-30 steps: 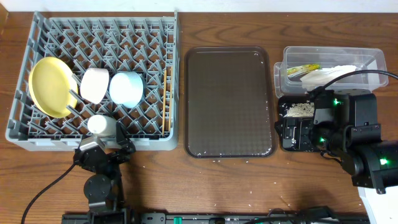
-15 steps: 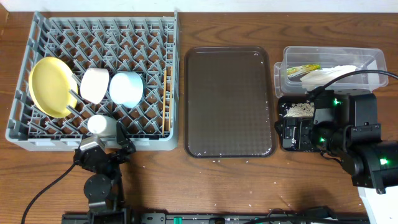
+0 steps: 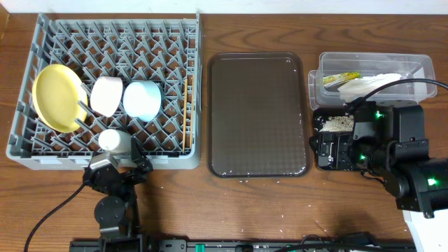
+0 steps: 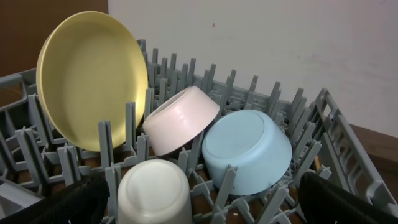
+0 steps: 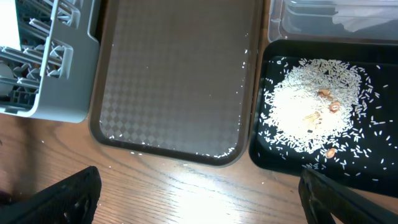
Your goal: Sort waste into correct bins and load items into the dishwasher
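- The left gripper (image 4: 200, 202) is hanging wide open, gripping nothing, at the near edge of the dish rack (image 4: 348, 155).
- The small white cup (image 4: 152, 190) is sitting just ahead of it, mouth down.
- Beyond the cup, the white bowl (image 4: 180, 121) and light blue bowl (image 4: 249, 146) are leaning side by side, with the yellow plate (image 4: 90, 81) standing on edge further left.
- The right gripper (image 5: 202, 199) is also spreading its jaws, empty.
- The rice crumbs (image 5: 311, 115) are lying in the black tray (image 5: 373, 180), ahead and right of it.
- The clear tub (image 3: 413, 63) beyond is holding the wrapper (image 3: 341, 78) and white paper (image 3: 371, 82).
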